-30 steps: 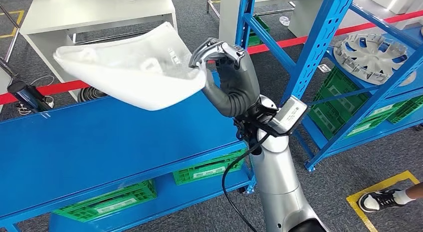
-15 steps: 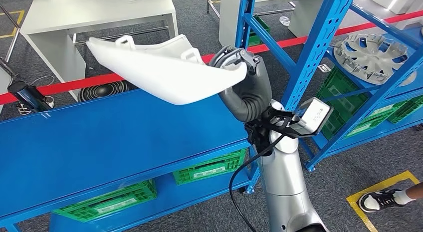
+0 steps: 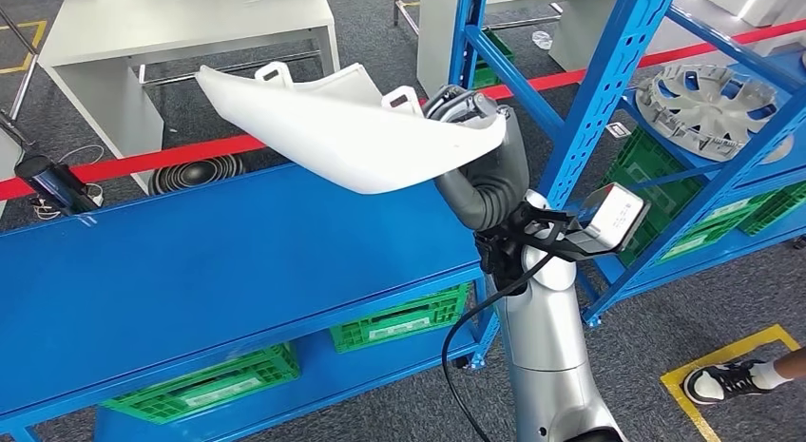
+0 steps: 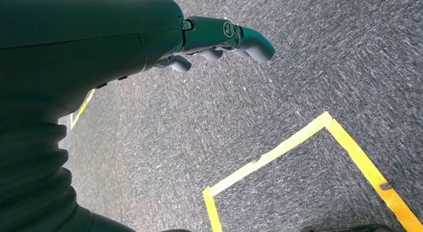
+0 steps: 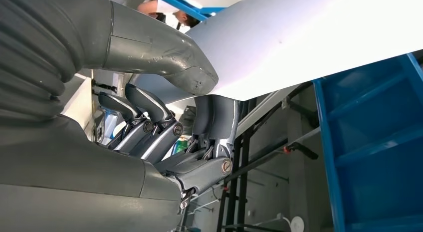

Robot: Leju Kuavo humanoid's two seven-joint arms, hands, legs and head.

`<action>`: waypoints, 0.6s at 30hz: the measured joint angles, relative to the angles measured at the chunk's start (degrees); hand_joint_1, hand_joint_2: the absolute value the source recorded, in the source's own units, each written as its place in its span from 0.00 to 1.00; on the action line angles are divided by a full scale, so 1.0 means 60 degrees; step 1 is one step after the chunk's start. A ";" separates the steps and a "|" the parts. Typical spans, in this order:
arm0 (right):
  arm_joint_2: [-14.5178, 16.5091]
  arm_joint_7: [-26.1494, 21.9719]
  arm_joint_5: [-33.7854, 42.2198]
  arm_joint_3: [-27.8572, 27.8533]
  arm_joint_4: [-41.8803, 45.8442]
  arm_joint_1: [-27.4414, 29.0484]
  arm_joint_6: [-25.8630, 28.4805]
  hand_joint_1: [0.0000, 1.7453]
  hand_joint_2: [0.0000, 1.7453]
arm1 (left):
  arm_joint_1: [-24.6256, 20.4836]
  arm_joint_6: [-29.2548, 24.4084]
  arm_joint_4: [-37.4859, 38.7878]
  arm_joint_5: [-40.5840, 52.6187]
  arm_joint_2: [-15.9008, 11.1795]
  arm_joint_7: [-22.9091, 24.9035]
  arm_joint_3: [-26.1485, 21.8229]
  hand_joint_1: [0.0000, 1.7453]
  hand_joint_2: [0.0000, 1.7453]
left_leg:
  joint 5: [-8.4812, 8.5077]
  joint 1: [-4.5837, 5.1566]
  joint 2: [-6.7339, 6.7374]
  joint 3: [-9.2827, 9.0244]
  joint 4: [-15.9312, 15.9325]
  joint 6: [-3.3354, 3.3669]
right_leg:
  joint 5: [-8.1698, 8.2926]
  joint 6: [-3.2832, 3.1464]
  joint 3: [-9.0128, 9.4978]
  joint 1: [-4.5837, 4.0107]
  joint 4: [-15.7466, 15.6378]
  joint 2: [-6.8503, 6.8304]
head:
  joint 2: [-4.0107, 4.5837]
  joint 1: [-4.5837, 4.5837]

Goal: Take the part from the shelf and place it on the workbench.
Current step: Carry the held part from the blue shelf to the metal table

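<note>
Right hand point(image 3: 472, 114) clamped on one end of the white part point(image 3: 352, 133), thumb pressed to its skin and fingers point(image 5: 215, 123) hooked beneath, holding it aloft over the back edge of the blue shelf point(image 3: 209, 271), clear of the surface. Left hand point(image 4: 219, 40) hanging loosely spread above the floor, holding nothing. Risk of the long overhang levering out of the single-ended grip, or clipping the blue upright point(image 3: 608, 90) just beside the wrist on the way to the white desk point(image 3: 181, 24).
</note>
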State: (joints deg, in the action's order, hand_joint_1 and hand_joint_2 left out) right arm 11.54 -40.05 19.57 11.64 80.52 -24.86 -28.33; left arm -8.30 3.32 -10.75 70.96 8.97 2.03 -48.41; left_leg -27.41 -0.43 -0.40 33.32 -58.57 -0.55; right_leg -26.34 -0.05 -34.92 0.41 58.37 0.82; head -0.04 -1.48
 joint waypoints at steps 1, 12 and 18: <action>0.0000 0.0000 -0.0003 -0.0010 0.0001 0.0001 -0.0031 1.00 1.00 | -0.0003 0.0008 0.0001 -0.0001 0.0000 0.0008 0.0000 0.00 1.00 | 0.0039 -0.0011 0.0003 -0.0018 0.0046 0.0029 | 0.0017 0.0032 0.0022 -0.0006 -0.0008 0.0004 | 0.0000 -0.0001; -0.0015 0.0012 -0.0144 -0.0263 -0.0015 0.0170 -0.0024 1.00 1.00 | -0.0080 0.0040 0.0000 -0.0005 0.0019 0.0152 -0.0001 0.00 1.00 | 0.0247 -0.0223 0.0092 0.0150 0.0033 -0.0034 | -0.0561 0.0378 -0.0006 0.0219 0.0946 -0.0097 | 0.0000 -0.0071; 0.0006 0.0007 -0.0645 -0.0298 -0.0015 0.0201 0.0444 1.00 1.00 | -0.0079 0.0030 0.0001 -0.0050 0.0015 0.0168 -0.0004 0.00 1.00 | 0.0195 -0.0244 0.0040 0.0365 -0.0163 -0.0499 | -0.0336 -0.0124 0.0125 0.0184 0.0345 -0.0027 | 0.0000 -0.0075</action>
State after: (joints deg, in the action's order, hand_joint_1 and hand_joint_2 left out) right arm 11.58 -40.00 15.70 9.86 80.43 -23.65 -25.67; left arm -8.77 3.50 -10.75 70.66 9.06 3.04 -48.43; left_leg -26.24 -1.90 -0.16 35.51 -59.55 -3.55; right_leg -28.36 -0.80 -34.17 1.51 60.44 0.66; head -0.04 -1.92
